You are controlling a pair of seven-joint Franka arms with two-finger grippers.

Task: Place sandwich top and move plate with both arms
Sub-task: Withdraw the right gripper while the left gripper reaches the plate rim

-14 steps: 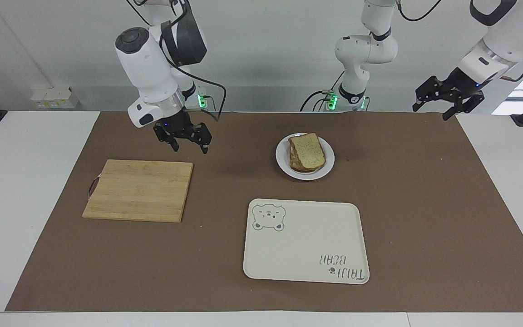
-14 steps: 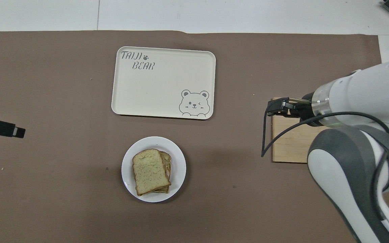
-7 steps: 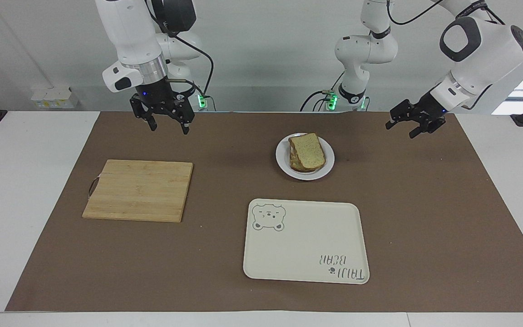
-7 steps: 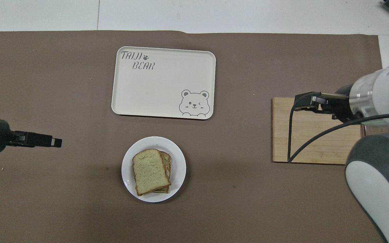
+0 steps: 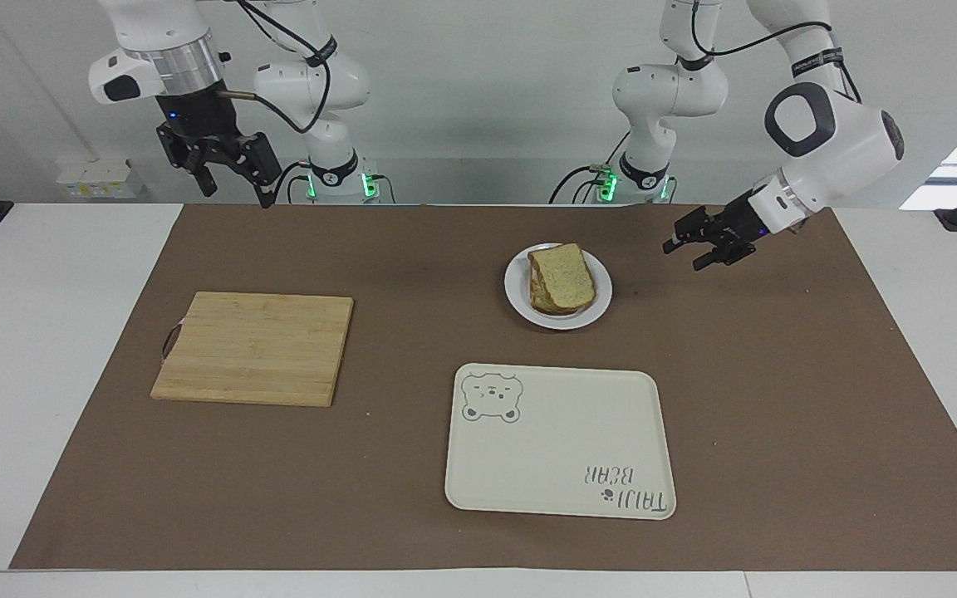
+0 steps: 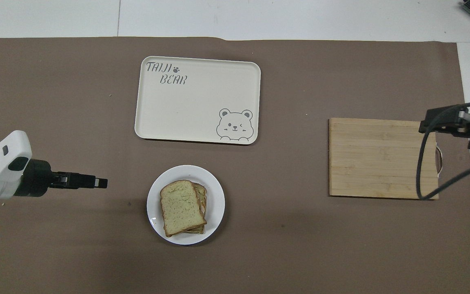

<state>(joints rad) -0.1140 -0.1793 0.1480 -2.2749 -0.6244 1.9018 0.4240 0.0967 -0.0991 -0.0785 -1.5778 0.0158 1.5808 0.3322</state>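
The sandwich top (image 5: 563, 276), a pale speckled slice with a brown crust, lies on top of the stacked sandwich on the small white plate (image 5: 603, 289). Both also show in the overhead view: slice (image 6: 182, 207), plate (image 6: 217, 204). My left gripper (image 5: 684, 256) is open and empty, well above the mat beside the plate toward the left arm's end, a short gap away and not touching; it also shows in the overhead view (image 6: 103, 183). My right gripper (image 5: 238, 195) is open and empty, raised high over the mat's robot-side edge, seen from overhead (image 6: 424, 124) by the cutting board's corner.
A cream bear-printed tray (image 5: 561, 440) lies farther from the robots than the plate. A bamboo cutting board (image 5: 254, 347) lies bare toward the right arm's end. A brown mat (image 5: 777, 399) covers the table.
My right gripper rose and drew away from the cutting board toward its own end. My left gripper came down and in toward the plate. The sandwich and plate did not move.
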